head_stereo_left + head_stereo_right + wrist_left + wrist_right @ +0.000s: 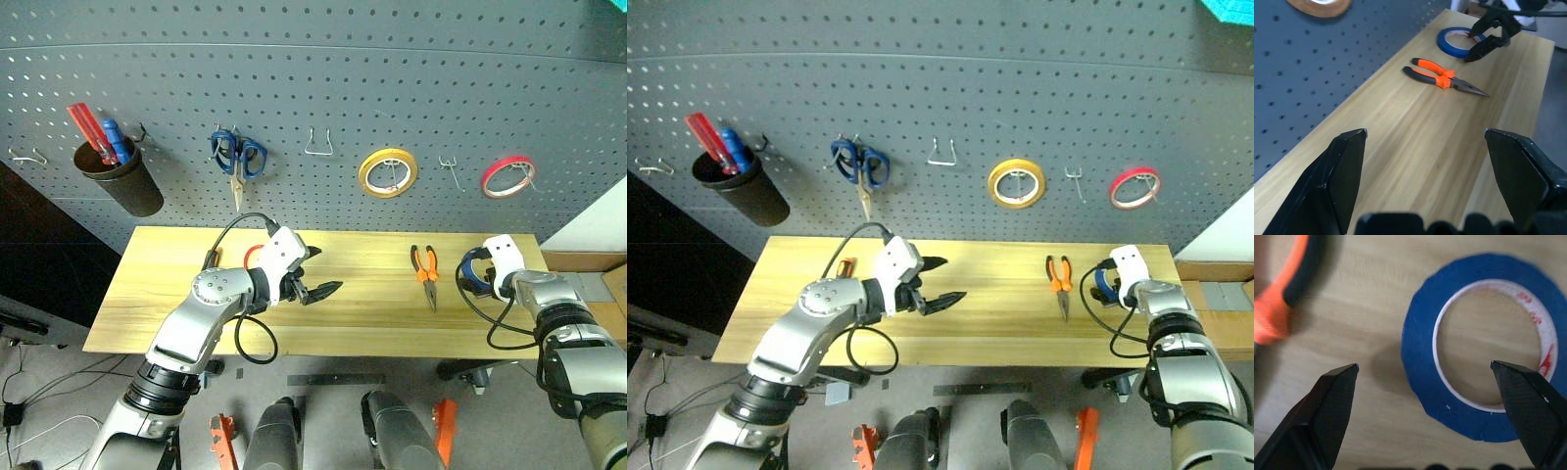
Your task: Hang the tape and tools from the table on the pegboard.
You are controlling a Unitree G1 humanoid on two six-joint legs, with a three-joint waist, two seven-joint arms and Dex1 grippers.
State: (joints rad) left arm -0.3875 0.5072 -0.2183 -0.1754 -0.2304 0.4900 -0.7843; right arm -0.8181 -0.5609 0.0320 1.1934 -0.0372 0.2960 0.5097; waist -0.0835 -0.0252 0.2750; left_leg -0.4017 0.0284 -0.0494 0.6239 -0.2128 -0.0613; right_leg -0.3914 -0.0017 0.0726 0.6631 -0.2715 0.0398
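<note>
Light wooden table (176, 294) below the grey pegboard (323, 88) sets the scene. Right gripper (1425, 396) hangs spread wide, empty, directly over the blue tape (1484, 352), lying flat near the table's right end. Just beside the tape lie the pliers (425, 272). Left gripper (315, 276) hovers mid-table, fingers parted, holding nothing; red scissors (254, 257) peek from behind it.

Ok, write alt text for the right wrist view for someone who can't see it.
A blue tape ring lies flat on the light wooden table, seen from close above between the open black fingers of the right gripper. The orange-and-black handle of the pliers shows beside it, apart from the tape.
</note>
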